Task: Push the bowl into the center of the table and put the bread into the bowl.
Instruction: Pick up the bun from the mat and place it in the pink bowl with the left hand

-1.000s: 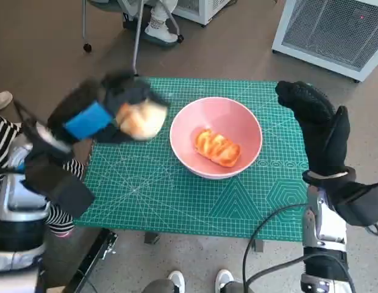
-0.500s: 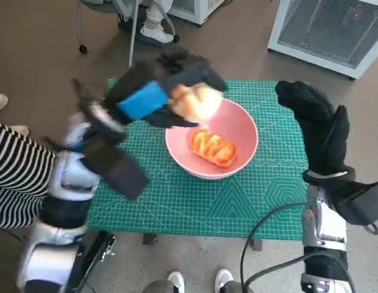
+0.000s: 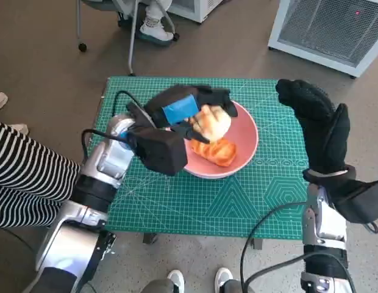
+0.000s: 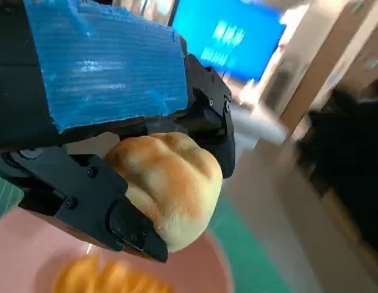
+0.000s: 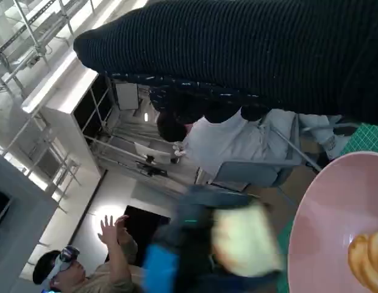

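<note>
I see a green-matted counter [image 3: 177, 201] on brown floor; my left robot hand [image 3: 186, 113] grips a pale golden roll [image 3: 212, 124] over the pink bowl [image 3: 244, 152]; right robot hand [image 3: 320, 131] open.

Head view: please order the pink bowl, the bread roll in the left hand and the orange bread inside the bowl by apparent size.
1. Pink bowl, clearly largest.
2. Bread roll and orange bread look alike; the roll is held higher, nearer the camera, so unranked.

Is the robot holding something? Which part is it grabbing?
Yes. The left hand holds a round bread roll by its sides, over the pink bowl. The right hand holds nothing.
</note>
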You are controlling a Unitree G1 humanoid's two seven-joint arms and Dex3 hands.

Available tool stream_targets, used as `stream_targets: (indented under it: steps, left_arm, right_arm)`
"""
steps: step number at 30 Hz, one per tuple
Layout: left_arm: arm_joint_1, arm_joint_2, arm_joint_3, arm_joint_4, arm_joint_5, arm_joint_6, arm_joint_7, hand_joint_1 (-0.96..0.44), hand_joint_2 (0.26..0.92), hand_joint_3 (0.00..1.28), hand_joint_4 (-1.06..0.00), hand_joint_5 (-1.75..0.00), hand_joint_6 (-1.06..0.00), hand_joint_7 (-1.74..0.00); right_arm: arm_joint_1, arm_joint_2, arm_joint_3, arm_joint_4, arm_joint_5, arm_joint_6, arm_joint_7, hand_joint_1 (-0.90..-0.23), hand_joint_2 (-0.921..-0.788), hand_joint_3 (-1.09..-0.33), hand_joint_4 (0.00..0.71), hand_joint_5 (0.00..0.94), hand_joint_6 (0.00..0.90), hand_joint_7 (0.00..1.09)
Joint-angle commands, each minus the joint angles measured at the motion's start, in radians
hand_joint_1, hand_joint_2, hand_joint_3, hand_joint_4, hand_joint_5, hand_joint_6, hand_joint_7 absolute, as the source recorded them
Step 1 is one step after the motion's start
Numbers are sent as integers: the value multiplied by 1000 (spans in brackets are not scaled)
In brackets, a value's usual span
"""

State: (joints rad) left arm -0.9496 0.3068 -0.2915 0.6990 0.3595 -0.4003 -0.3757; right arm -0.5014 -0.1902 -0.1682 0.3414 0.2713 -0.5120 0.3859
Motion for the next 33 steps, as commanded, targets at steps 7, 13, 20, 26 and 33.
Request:
stream_targets:
  steps: [7, 13, 20, 26, 33]
  left_arm:
    - [20, 10, 43, -61, -14, -63, 63, -307, 835, 4, -473, -28, -472, -269]
    - [37, 14, 106, -51, -51, -179, 163, -409, 857, 10, -432, -3, -446, -212]
    - [66, -22, 236, -58, -311, -224, 85, -557, 915, 116, -335, -1, -384, -151]
    - [139, -81, 313, -222, -525, -113, 39, -617, 920, 280, -297, -2, -239, -333]
    - [218, -139, 366, -348, -686, 4, 15, -639, 921, 378, -273, -1, -16, -729]
  right_arm:
    - [10, -5, -9, 3, -9, 5, -15, -752, -921, -746, 180, 0, 32, 552]
    - [2, -6, -6, -8, -24, 8, -33, -748, -921, -748, 180, 0, 33, 552]
    - [-12, -5, 3, -41, -36, 22, -58, -748, -921, -752, 180, 0, 33, 554]
    - [-34, -2, 7, -65, -49, 41, -81, -750, -921, -755, 178, 0, 30, 557]
    - [-55, -1, 17, -110, -62, 76, -109, -767, -921, -757, 182, 3, 37, 567]
